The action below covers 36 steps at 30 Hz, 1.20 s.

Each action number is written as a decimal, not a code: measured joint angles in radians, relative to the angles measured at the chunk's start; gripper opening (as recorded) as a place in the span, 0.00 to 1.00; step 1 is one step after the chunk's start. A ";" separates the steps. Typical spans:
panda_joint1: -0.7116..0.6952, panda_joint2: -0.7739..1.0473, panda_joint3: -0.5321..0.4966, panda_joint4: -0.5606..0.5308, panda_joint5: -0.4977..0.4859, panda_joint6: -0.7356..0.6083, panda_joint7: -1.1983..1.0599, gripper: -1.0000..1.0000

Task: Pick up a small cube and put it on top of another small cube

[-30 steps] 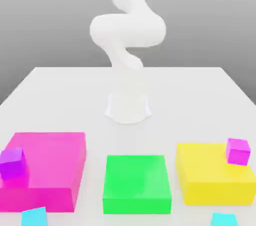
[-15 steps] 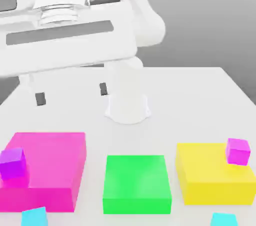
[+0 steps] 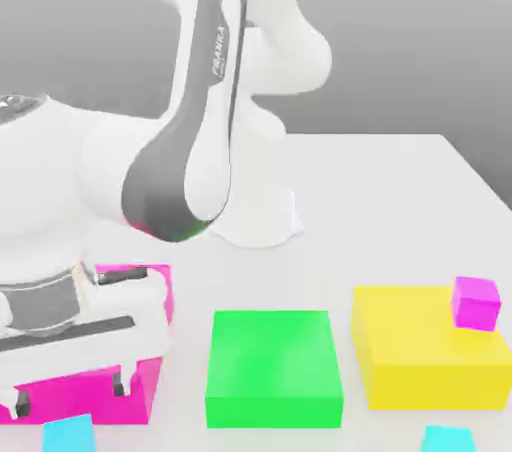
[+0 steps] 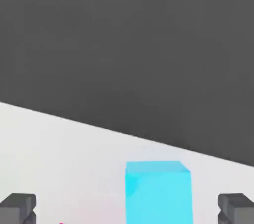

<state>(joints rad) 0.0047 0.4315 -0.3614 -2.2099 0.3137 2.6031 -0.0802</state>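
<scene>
I hold the gripper [image 3: 68,395] low over the cyan cube [image 3: 69,434], fingers [image 4: 18,207] spread wide so they straddle it. It goes on a purple cube [image 3: 475,301] next.

White table [image 3: 400,190], plain grey backdrop behind, soft even light.
</scene>
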 joint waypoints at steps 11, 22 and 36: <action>-0.057 0.138 0.066 0.032 0.062 0.096 -0.055 0.00; -0.003 -0.205 -0.110 -0.075 -0.123 -0.133 0.107 0.00; -0.100 -0.334 -0.141 -0.204 -0.228 -0.106 0.209 1.00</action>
<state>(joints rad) -0.0955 0.0975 -0.5021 -2.4142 0.0855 2.4967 0.1289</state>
